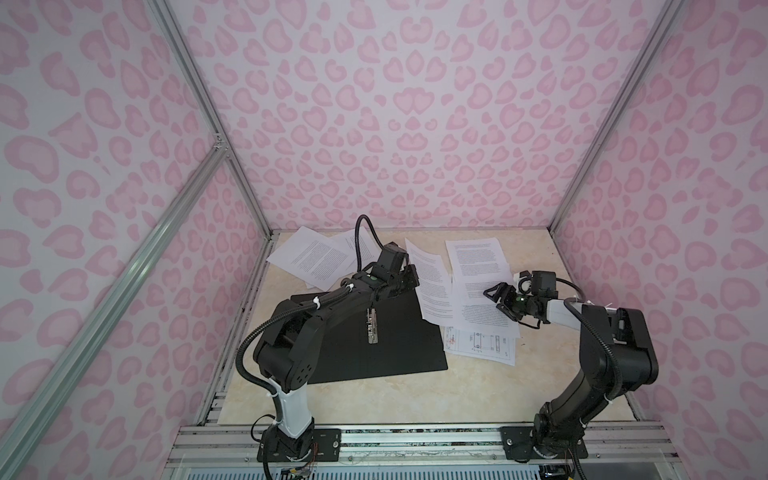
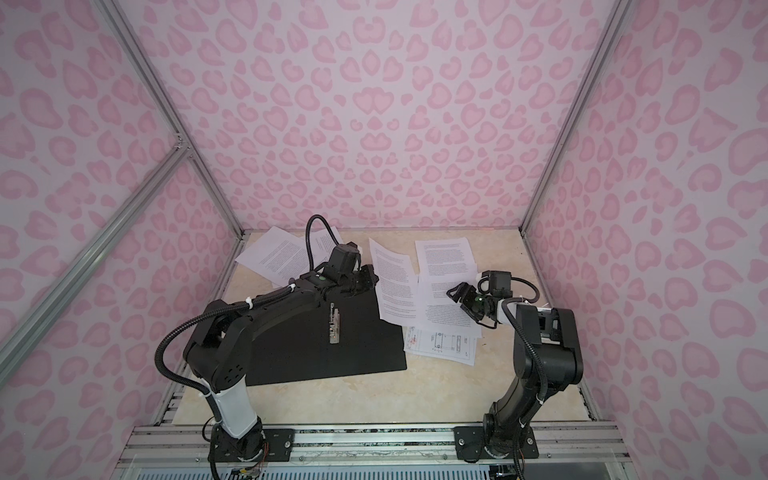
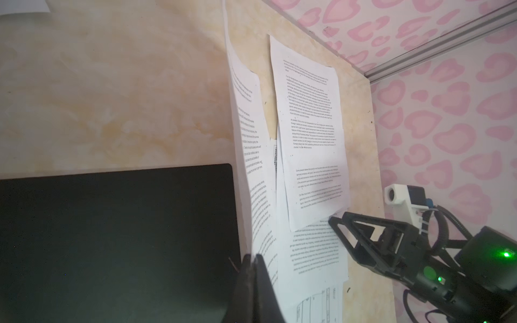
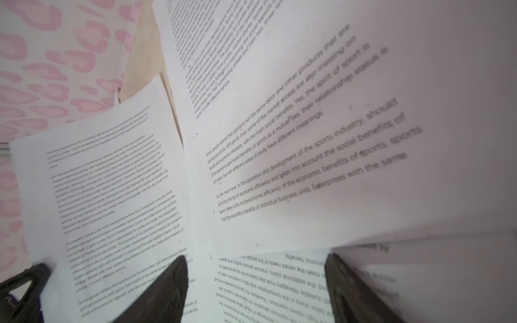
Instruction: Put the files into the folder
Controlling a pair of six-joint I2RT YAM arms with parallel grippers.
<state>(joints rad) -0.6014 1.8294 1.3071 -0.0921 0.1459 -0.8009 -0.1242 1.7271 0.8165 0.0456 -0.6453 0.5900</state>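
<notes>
Closed tight at the very front of the left wrist view, the left gripper (image 3: 253, 256) pinches the edge of one printed sheet (image 3: 251, 167). That sheet stands up curled off the table (image 3: 112, 98) along the right edge of the folder (image 3: 112, 237).

In both top views the folder lies opened flat at the middle left, black inside upward, with its metal clip (image 1: 372, 326) on the spine. The left arm (image 1: 316, 320) rises from the front rail (image 1: 415, 436), bends at the elbow and reaches over the folder toward the back wall, ending at the folder's far right corner.

The rest of the files (image 1: 469, 266) lie loose on the table to the right of the folder, overlapping one another. A drawing sheet (image 1: 478, 345) lies nearest the front, partly under them, and two more sheets (image 1: 316, 257) sit at the back left.

The right arm (image 1: 615, 357) stands up from the rail and its forearm turns leftward. The right gripper (image 1: 494, 300) hangs low over the overlapping sheets with its jaws spread wide; printed paper shows between them in the right wrist view.
</notes>
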